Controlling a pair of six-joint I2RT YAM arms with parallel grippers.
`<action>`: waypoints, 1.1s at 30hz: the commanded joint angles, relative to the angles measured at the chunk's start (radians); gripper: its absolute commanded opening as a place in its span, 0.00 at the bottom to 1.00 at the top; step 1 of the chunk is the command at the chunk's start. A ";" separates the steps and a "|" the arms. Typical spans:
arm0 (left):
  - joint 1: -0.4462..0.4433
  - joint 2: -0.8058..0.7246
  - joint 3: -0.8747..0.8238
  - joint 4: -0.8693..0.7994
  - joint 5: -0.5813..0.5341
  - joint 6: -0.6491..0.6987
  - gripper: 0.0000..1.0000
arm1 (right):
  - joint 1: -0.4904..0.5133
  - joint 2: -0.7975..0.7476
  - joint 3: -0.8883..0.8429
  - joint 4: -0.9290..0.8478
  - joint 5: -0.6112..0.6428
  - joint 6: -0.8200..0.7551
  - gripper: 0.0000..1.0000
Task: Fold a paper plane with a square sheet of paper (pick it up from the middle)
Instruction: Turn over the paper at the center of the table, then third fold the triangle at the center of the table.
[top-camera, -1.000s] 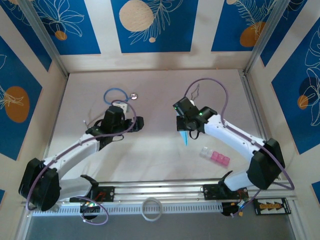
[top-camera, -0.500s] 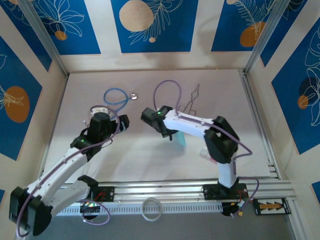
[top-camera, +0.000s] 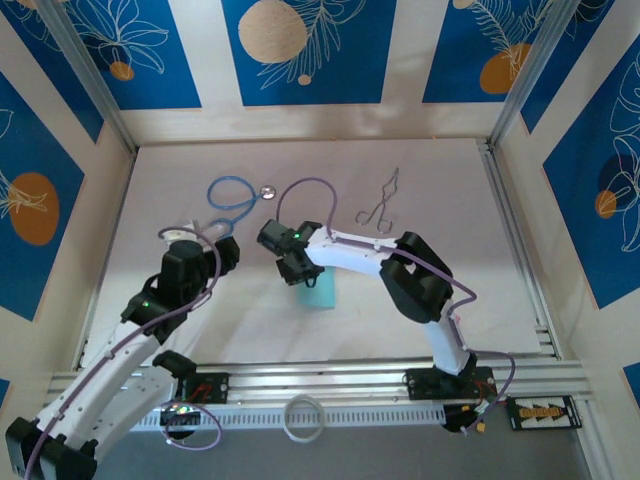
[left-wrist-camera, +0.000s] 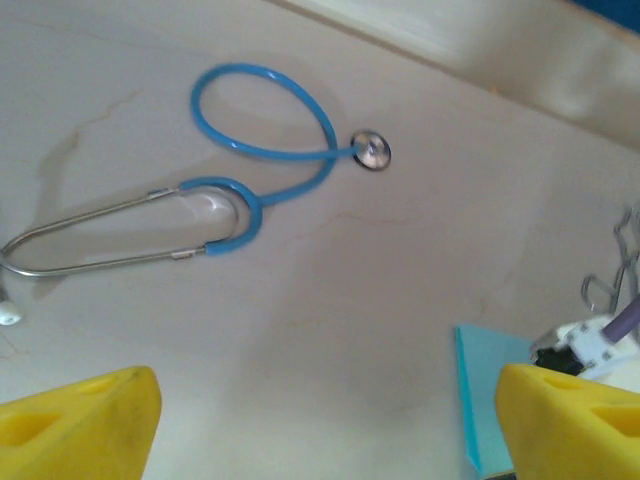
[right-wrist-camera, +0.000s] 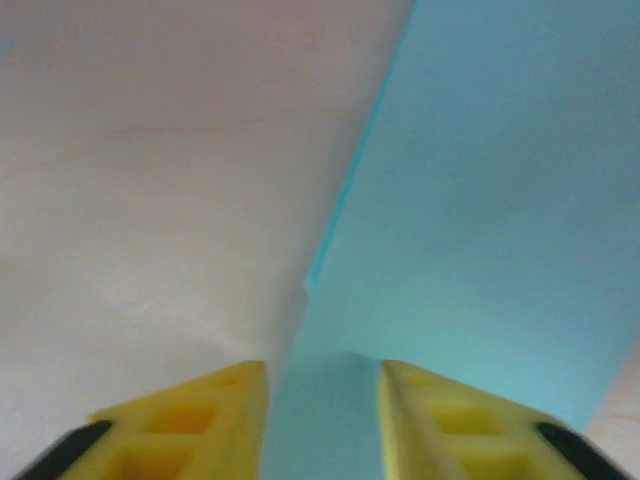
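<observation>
Turquoise paper (top-camera: 322, 293) flat on desk (top-camera: 450, 230) centre, edge between parted fingers (right-wrist-camera: 200, 420) of right tool (right-wrist-camera: 322, 400). Risk: sticking to finger, dragging askew or unfolding on retreat. Left tool (left-wrist-camera: 325, 420) spread wide, empty.

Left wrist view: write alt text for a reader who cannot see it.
A blue-tubed stethoscope lies on a pale table, seen from above. At the bottom corners the yellow jaws of the left gripper stand wide apart, holding nothing; a corner of the light turquoise sheet of paper shows at lower right.
</observation>
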 joint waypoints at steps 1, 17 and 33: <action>0.012 0.068 0.011 0.033 0.121 0.012 0.83 | -0.058 -0.166 -0.119 0.187 -0.227 0.023 0.43; 0.008 0.643 0.123 0.258 0.741 -0.098 0.55 | -0.395 -0.381 -0.710 0.708 -0.688 0.194 0.05; -0.016 0.855 0.170 0.299 0.873 -0.139 0.54 | -0.429 -0.244 -0.803 0.815 -0.691 0.271 0.02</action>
